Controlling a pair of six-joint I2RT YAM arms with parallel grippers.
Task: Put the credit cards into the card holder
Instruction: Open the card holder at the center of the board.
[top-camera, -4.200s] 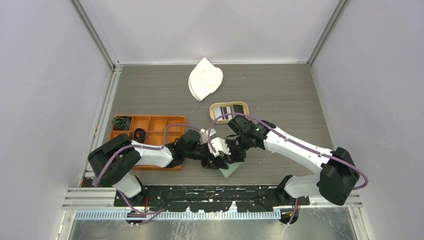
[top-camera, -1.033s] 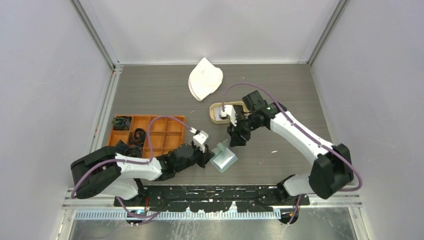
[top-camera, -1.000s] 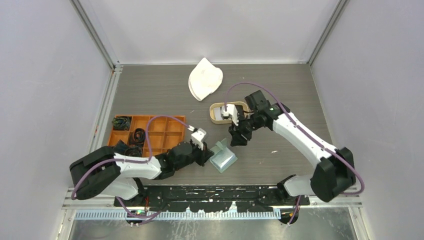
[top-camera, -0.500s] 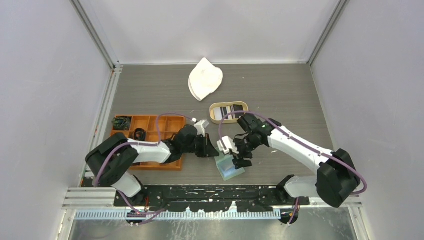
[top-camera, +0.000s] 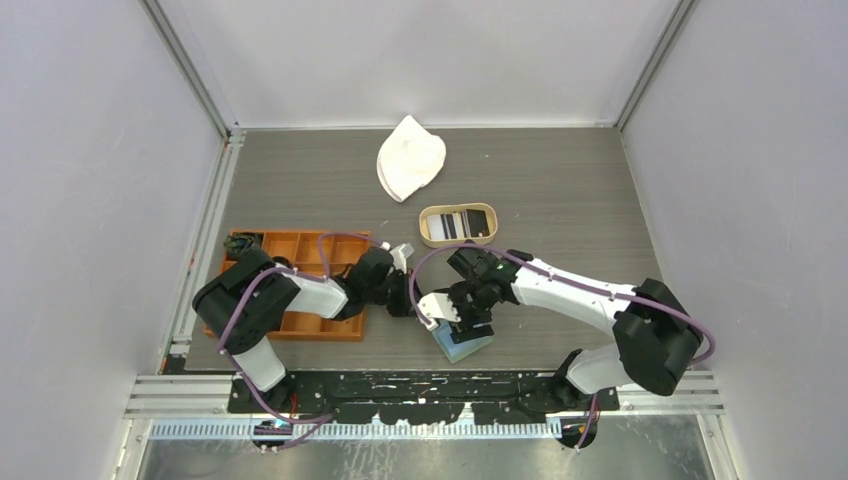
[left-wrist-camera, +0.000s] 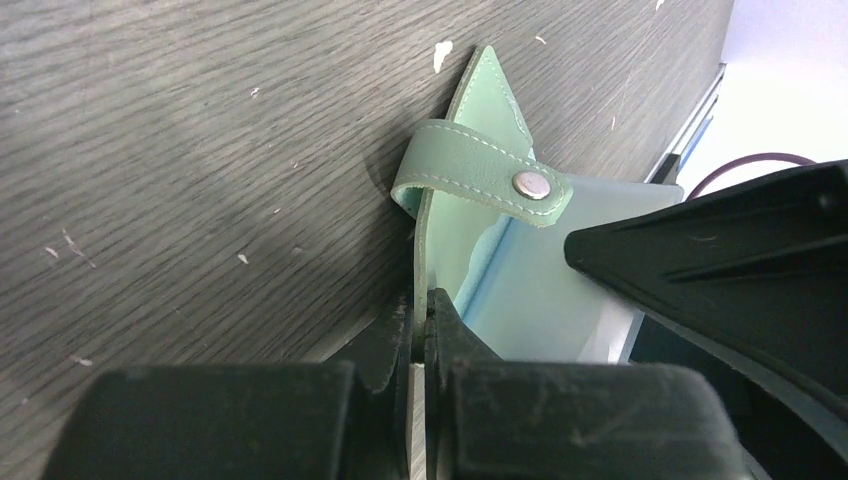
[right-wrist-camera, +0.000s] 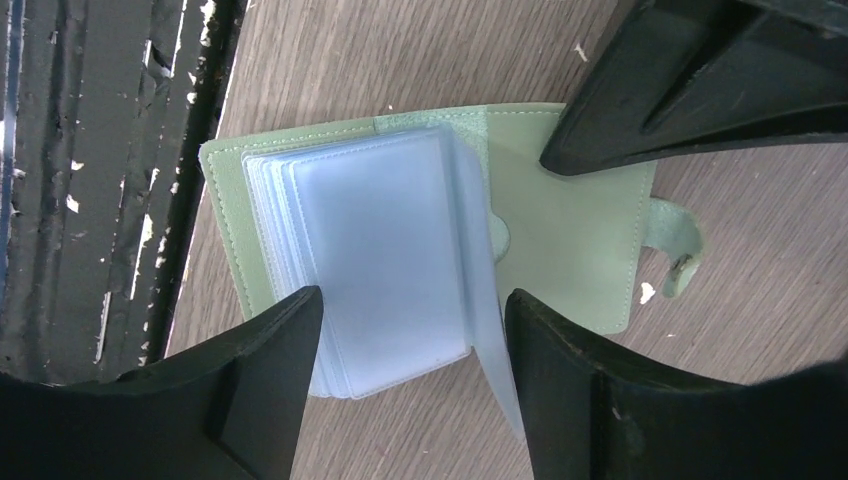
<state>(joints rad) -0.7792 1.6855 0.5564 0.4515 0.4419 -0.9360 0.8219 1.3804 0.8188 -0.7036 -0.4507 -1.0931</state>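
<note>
The sage-green card holder (top-camera: 462, 343) lies open near the table's front edge. My left gripper (top-camera: 411, 299) is shut on the edge of its raised flap (left-wrist-camera: 440, 250), under the snap tab (left-wrist-camera: 487, 176). My right gripper (right-wrist-camera: 410, 318) hangs open over the holder (right-wrist-camera: 565, 240), its fingers on either side of the stack of clear pockets (right-wrist-camera: 385, 240). One pocket leaf stands up by the right finger. Nothing is held between those fingers. Black and white credit cards (top-camera: 462, 222) lie in the oval wooden tray behind.
The oval tan tray (top-camera: 428, 228) sits behind the right arm. An orange compartmented tray (top-camera: 305, 268) with small dark items is at the left. A white cloth (top-camera: 410, 160) lies at the back. A black rail (right-wrist-camera: 100, 200) runs along the front edge.
My right gripper has come forward from beside the oval tray to over the open holder, and its jaws have widened. The left arm has shifted a little, still clamping the flap.
</note>
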